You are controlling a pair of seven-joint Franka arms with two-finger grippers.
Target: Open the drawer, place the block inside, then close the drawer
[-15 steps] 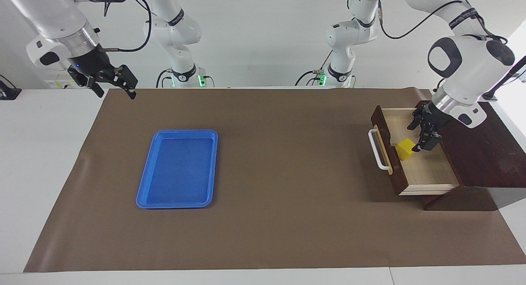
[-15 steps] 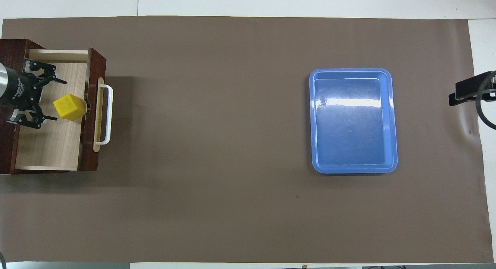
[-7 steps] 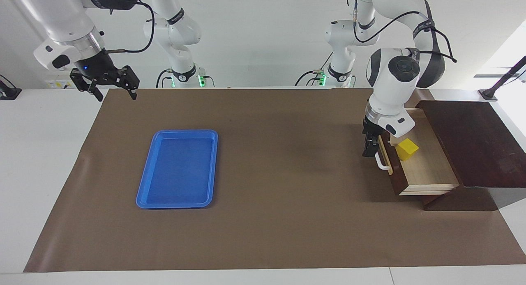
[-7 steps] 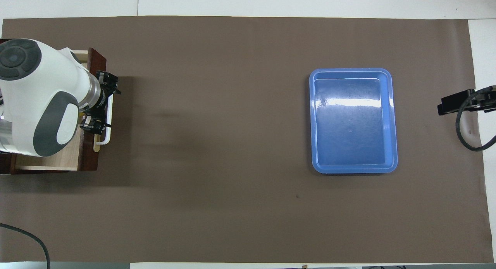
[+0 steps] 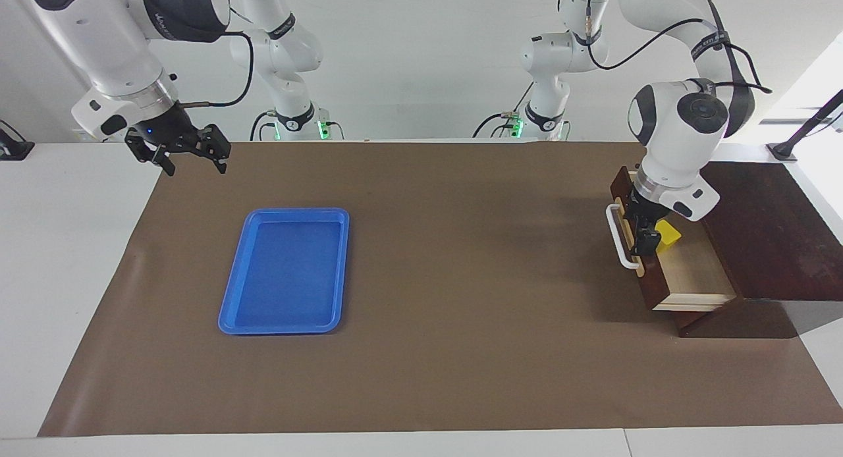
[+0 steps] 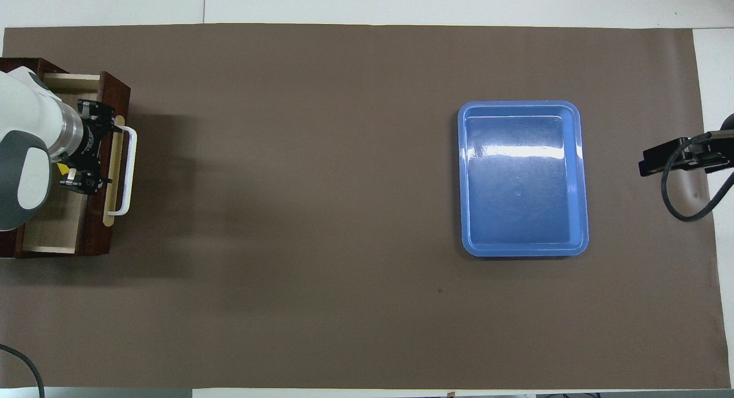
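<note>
The drawer (image 5: 688,272) stands part-open at the left arm's end of the tabletop (image 5: 461,351), the yellow block (image 5: 668,235) inside it; its front and white handle (image 5: 618,236) face the right arm's end, the handle's long axis running nearer-to-farther from the robots. The left hand (image 5: 644,236), fingers apart and gripping nothing, sits at that front, so closing looks like a push toward the cabinet (image 5: 770,226). The right hand (image 5: 191,155), open and empty, waits well apart near the blue tray (image 5: 230,319).

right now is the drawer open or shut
Partly open. The drawer sticks out of the dark wooden box, its pale floor showing with the yellow block inside and the left gripper at its front.
</note>
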